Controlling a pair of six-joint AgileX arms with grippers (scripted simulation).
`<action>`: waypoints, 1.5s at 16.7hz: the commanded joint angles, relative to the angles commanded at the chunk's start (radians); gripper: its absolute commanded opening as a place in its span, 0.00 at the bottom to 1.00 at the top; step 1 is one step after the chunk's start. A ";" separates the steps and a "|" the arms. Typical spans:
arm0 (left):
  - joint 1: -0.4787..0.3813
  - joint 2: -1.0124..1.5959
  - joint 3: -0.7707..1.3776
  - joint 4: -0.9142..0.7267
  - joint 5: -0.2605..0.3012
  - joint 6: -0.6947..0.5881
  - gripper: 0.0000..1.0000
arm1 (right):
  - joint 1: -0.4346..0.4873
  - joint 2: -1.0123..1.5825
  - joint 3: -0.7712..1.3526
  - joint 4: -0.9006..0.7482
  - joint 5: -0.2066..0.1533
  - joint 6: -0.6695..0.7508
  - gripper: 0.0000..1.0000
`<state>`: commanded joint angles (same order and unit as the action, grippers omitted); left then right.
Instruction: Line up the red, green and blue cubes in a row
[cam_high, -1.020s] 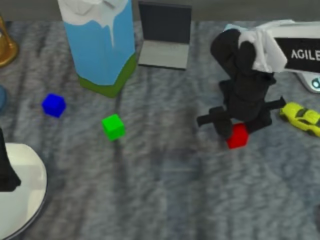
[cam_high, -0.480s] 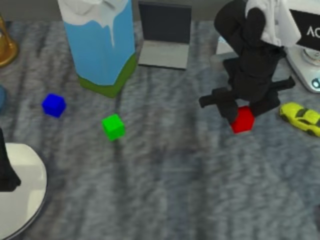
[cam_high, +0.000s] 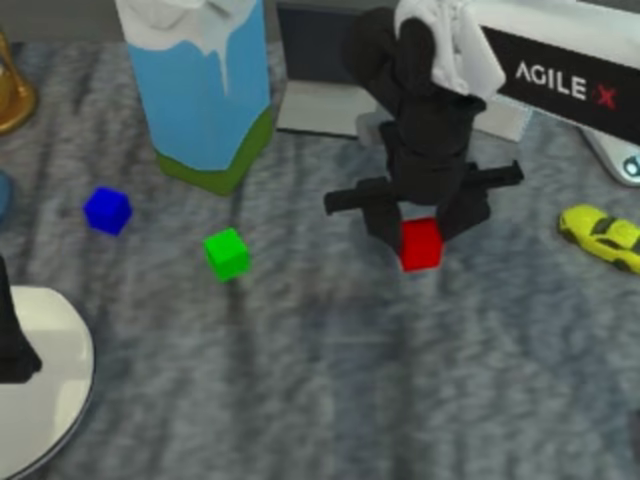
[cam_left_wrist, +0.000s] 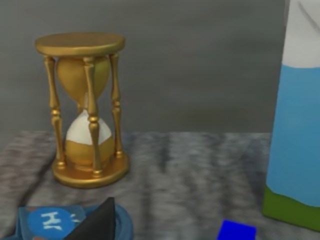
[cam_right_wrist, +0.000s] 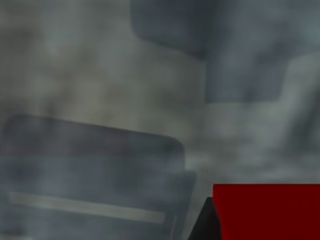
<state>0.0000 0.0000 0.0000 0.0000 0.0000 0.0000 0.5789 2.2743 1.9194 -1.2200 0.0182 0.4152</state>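
My right gripper (cam_high: 421, 236) hangs over the middle of the table, right of centre, shut on the red cube (cam_high: 421, 245). The same red cube (cam_right_wrist: 265, 210) fills the right wrist view's corner beside a dark finger (cam_right_wrist: 205, 225). On the cloth to its left sits the green cube (cam_high: 227, 253). The blue cube (cam_high: 107, 210) lies farther left and a little farther back, and also shows as the blue cube (cam_left_wrist: 237, 231) in the left wrist view. My left arm (cam_high: 10, 340) is parked at the lower left edge.
A tall blue-and-white carton (cam_high: 205, 90) stands at the back left with a small laptop (cam_high: 325, 95) beside it. A yellow toy car (cam_high: 603, 236) sits at the right edge. A gold hourglass (cam_left_wrist: 85, 110) and a blue disc (cam_left_wrist: 50, 222) are at the far left.
My right gripper has lifted the red cube and carried it leftward, from beside the yellow car toward the table's middle. The green and blue cubes have not moved.
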 joint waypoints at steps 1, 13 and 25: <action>0.000 0.000 0.000 0.000 0.000 0.000 1.00 | 0.034 0.037 0.074 -0.034 0.002 0.054 0.00; 0.000 0.000 0.000 0.000 0.000 0.000 1.00 | 0.290 0.274 0.578 -0.265 0.014 0.467 0.00; 0.000 0.000 0.000 0.000 0.000 0.000 1.00 | 0.293 0.256 0.277 0.017 0.013 0.470 0.00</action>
<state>0.0000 0.0000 0.0000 0.0000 0.0000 0.0000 0.8718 2.5305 2.1967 -1.2028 0.0316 0.8851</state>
